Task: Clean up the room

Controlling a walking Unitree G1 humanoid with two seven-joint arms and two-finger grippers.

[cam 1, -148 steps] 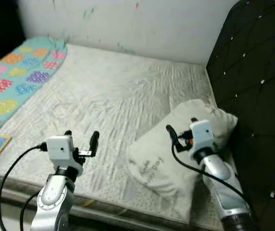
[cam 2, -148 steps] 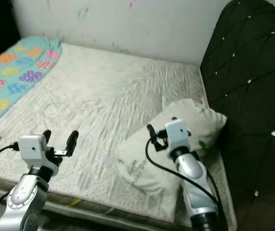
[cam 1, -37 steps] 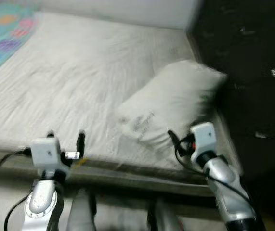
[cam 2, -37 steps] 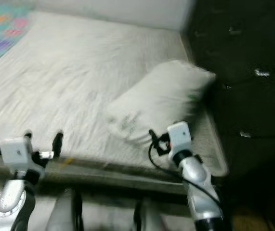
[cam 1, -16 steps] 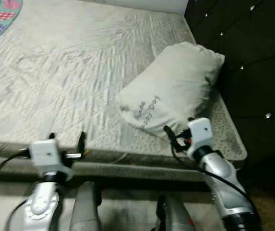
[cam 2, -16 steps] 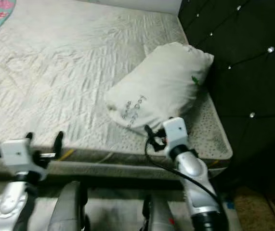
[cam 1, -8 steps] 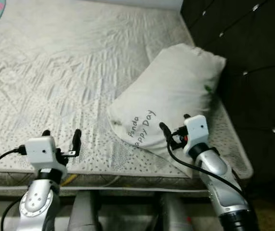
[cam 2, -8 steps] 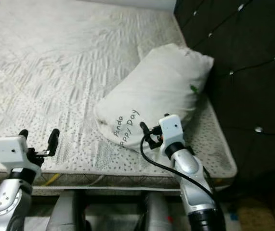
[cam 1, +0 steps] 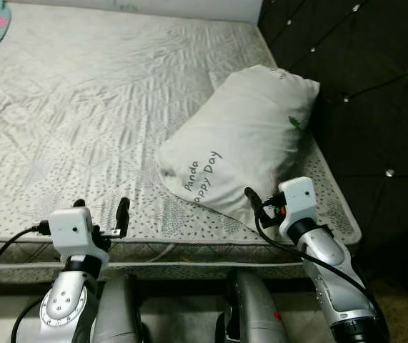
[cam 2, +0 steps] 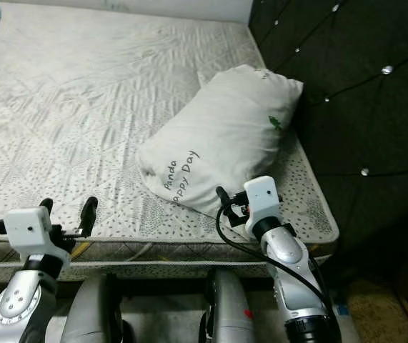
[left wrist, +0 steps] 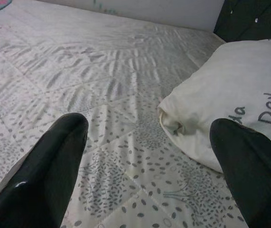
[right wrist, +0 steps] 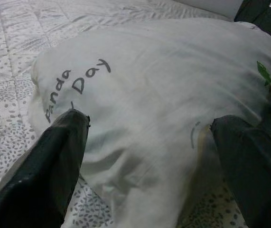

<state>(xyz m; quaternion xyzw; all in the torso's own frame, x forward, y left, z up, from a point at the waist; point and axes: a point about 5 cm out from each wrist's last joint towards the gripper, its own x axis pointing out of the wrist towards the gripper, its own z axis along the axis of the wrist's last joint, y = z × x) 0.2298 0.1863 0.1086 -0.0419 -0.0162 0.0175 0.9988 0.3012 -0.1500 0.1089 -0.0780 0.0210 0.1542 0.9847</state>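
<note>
Left eye view: white pillow on right side of bed, against dark headboard. Left gripper at near edge, fingers apart.
Right wrist view: right gripper fingers apart, just before pillow, empty.

We read one text: "Panda Happy Day", dark handwritten-style lettering on white pillow, near its lower corner, running slantwise. Right wrist view shows "Panda" and "Day" clearly across pillow face; left wrist view catches partial letters, "Day" whole (other words cut off by black finger). Small green mark near pillow's far end, not legible as text. No other writing, numbers or brands readable.
</note>
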